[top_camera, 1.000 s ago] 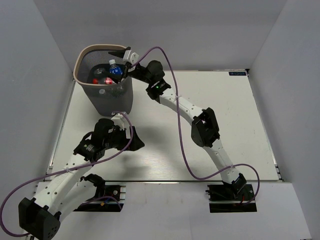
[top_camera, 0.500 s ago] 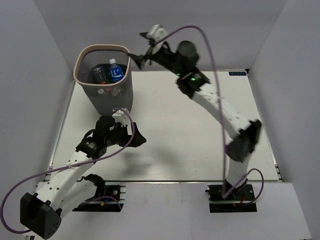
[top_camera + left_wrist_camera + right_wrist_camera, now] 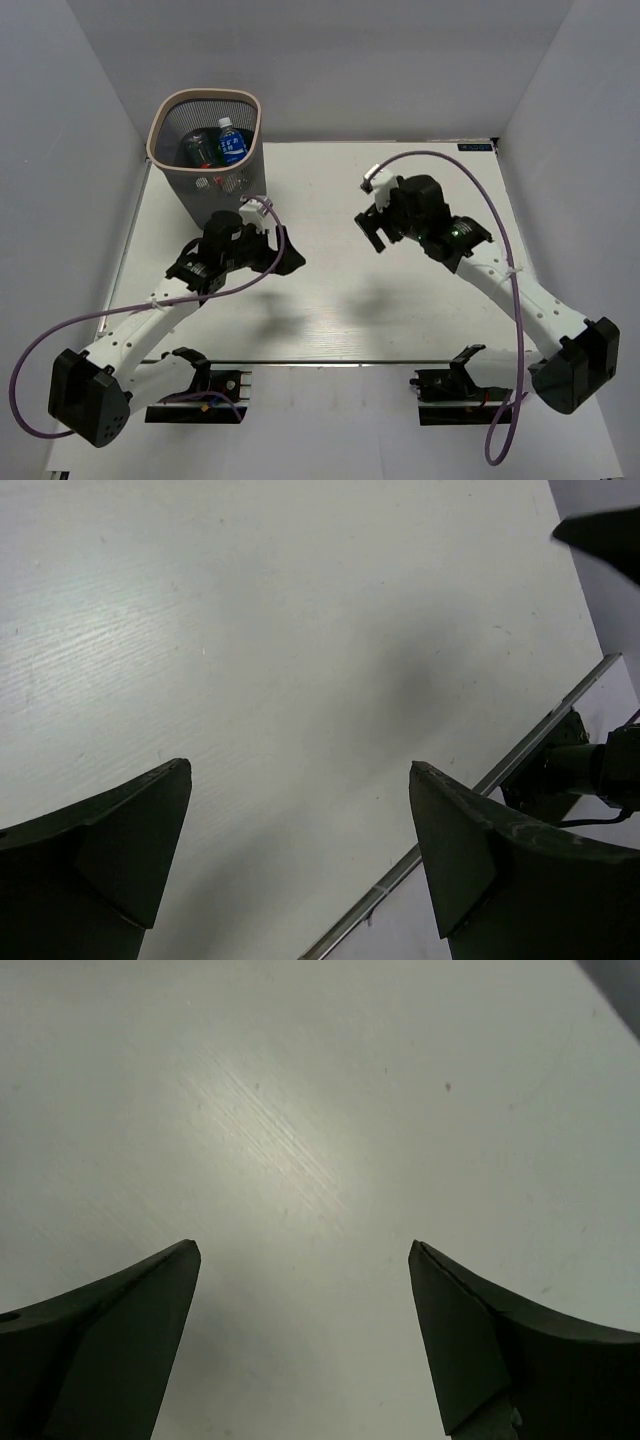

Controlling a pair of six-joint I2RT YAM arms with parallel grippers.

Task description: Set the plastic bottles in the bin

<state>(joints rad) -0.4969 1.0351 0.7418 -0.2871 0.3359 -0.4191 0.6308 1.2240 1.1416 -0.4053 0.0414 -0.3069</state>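
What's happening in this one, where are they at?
Two arms are putting plastic bottles into the bin. Several sit inside it, and none shows on the table. The left gripper and the right gripper both hang above the white surface, fingers spread and holding nothing.

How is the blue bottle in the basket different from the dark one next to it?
The blue-label bottle is clear with a bright blue wrap, while the dark bottle has some red on it. The blue-label bottle's cap shows plainly; the dark bottle's cap is hard to make out. In the top view the dark bottle sits to the left of the blue-label bottle. Both are inside the bin, below its rim.
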